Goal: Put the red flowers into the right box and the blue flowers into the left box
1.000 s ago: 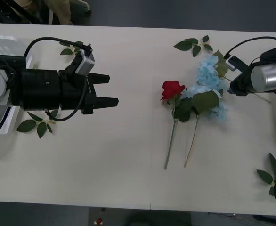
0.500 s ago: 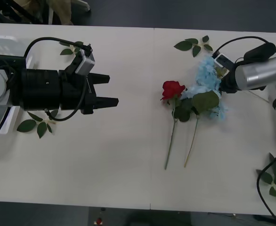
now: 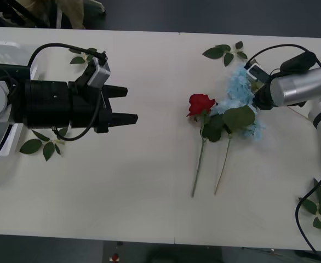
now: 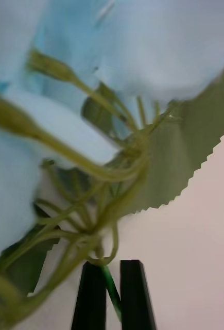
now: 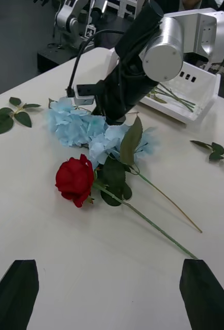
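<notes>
Right claw [image 4: 110, 294] is clamping on the blue flowers [image 3: 242, 93] (thin stem between fingers); next lifting toward right box; left claw [image 3: 129, 105] idling, apart.

The left arm [image 3: 51, 104] is a thick black cylinder with a looping black cable and black fingers [image 3: 122, 118], while the right arm [image 3: 300, 87] is brushed silver with black joints.

Red rose [image 5: 74, 180] touching blue flowers [image 5: 91, 131] on table [image 5: 50, 242].
</notes>
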Motion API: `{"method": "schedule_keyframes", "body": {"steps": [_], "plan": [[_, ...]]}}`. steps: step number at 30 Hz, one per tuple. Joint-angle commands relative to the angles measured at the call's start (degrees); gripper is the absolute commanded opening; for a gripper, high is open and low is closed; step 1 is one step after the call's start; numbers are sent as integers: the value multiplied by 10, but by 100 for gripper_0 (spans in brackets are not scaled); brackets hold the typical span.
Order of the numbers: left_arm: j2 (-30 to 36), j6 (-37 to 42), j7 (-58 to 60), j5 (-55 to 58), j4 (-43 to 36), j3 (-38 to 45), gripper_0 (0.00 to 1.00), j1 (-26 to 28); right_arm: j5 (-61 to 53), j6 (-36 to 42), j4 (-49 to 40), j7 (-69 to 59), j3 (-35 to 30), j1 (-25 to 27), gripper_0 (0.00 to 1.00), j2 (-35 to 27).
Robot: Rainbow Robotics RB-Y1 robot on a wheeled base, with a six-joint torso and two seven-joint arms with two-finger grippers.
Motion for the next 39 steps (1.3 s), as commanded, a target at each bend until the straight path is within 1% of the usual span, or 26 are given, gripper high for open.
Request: {"method": "schedule_keyframes", "body": {"steps": [1,6,9,12,15,17,22,24,27,28,30,33,35,37,38,39], "plan": [[3,-3,-17,-1,-14,10,80,-7,9,-2,-3,-24,-4,-10,0,2],[3,-3,-17,-1,-14,10,80,-7,12,5,-2,-30,-7,-11,0,-1],[3,-3,-17,-1,-14,10,80,-7,1,20,-3,-33,-24,-17,0,-10],[3,-3,-17,-1,-14,10,80,-7,-39,58,-15,-30,-46,-27,0,-25],[3,-3,-17,-1,-14,10,80,-7,-72,103,-50,-27,-71,-28,0,-47],[3,-3,-17,-1,-14,10,80,-7,-105,138,-71,-25,-95,-27,0,-66],[3,-3,-17,-1,-14,10,79,-7,-169,203,-92,-12,-149,-25,0,-106],[3,-3,-17,-1,-14,10,80,-7,-193,226,-98,11,-172,-23,0,-121],[3,-3,-17,-1,-14,10,80,-7,-261,270,-98,55,-225,-17,0,-157],[3,-3,-17,-1,-14,10,80,-7,-269,278,-98,62,-234,-14,0,-162],[3,-3,-17,-1,-14,10,80,-7,-303,304,-102,96,-274,-6,0,-178],[3,-3,-17,-1,-14,10,80,-7,-354,332,-118,132,-321,17,0,-193],[3,-3,-17,-1,-14,10,80,-7,-387,348,-143,148,-342,36,0,-196],[3,-3,-17,-1,-14,10,80,-7,-433,370,-191,147,-371,66,0,-196],[3,-3,-17,-1,-14,10,80,-7,-446,375,-206,145,-374,74,0,-196],[3,-3,-17,-1,-14,10,80,-7,-477,375,-242,143,-375,96,0,-196]]}}
